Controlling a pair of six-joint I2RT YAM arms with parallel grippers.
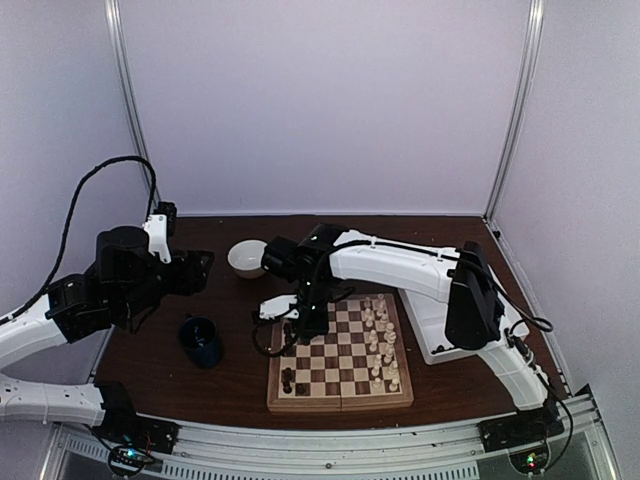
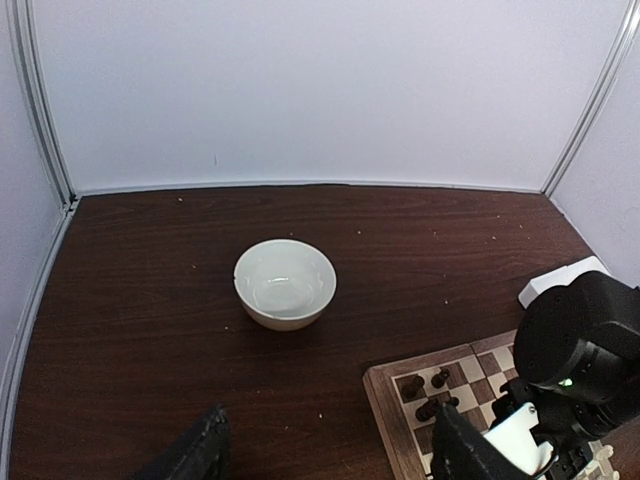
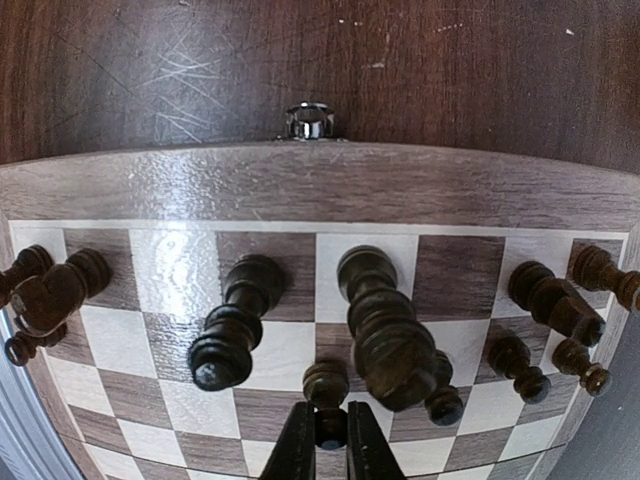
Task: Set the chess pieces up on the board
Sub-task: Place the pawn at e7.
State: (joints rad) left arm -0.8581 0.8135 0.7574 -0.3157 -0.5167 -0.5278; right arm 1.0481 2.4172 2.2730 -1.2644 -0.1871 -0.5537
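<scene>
Dark pawn [image 3: 326,380] pinched upright in right jaws [image 3: 330,420], long axis vertical, over board [image 3: 300,180] far-left squares; left jaws [image 2: 330,455] spread, empty, farther off over bench [image 2: 130,330]

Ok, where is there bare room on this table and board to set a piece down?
Bare: the middle columns of the board, between the dark pieces and the cream pieces; also the table all around the bowl. Crowded: the board's dark-piece edge, where the right gripper pinches a dark pawn.
</scene>
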